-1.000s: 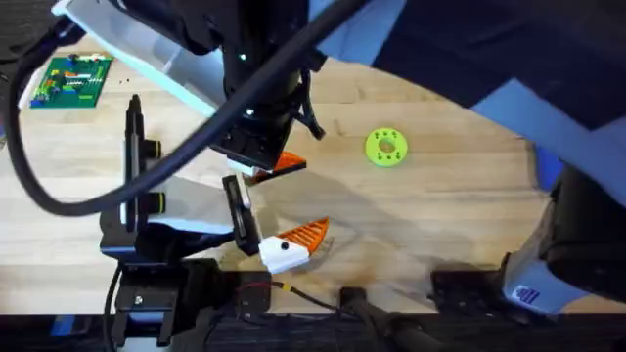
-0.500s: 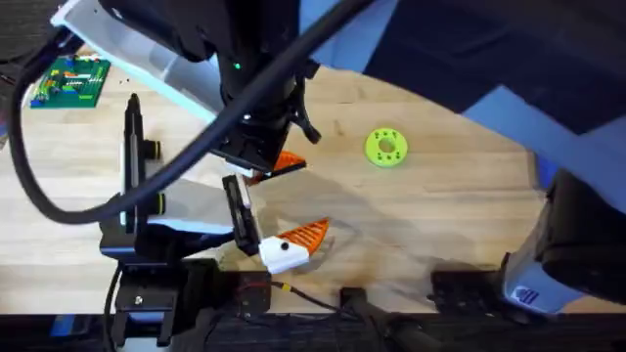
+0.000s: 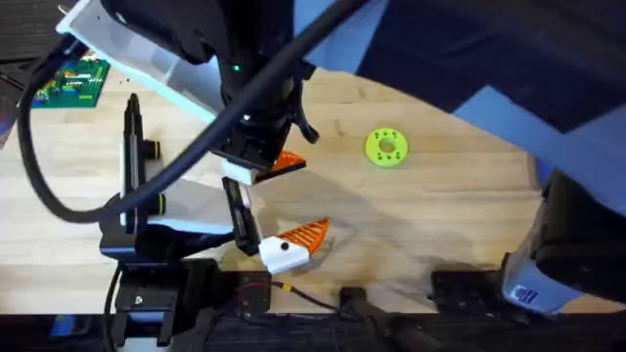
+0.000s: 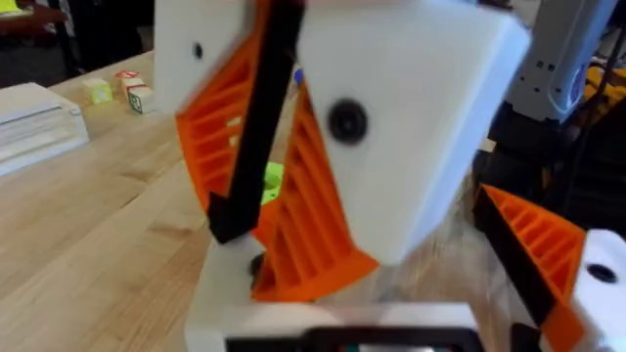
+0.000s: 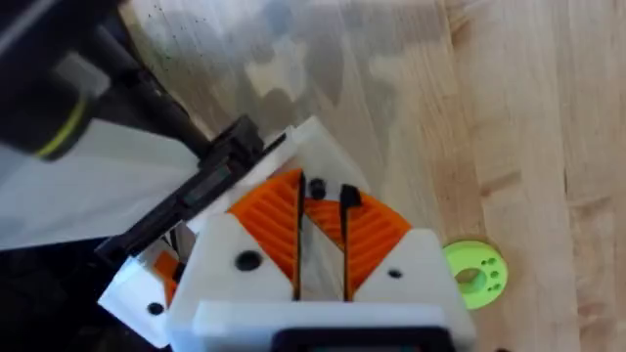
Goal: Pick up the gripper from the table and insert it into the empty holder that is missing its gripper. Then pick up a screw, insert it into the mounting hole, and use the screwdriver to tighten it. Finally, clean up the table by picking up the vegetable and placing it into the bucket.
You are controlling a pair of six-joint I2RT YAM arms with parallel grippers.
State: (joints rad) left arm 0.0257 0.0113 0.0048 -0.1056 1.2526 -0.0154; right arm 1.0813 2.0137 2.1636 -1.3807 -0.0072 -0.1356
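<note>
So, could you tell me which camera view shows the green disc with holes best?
The overhead view: the green disc lies whole and unobstructed on the table. The right wrist view shows it partly behind an orange-padded finger; the left wrist view shows just a green sliver between orange pads.

Overhead looks down, wrist cameras close in, sharing green disc [image 3: 385,147]

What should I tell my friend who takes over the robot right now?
Left pincer: it has only one finger; grip unclear.
Right pincer: over the table, near the green disc; grip unclear.
The left pincer's orange-tipped white finger is at the table's near edge.
Done: no step can be confirmed.
Left: confirm the insertion, then do the screwing, tightening and cleanup.
</note>
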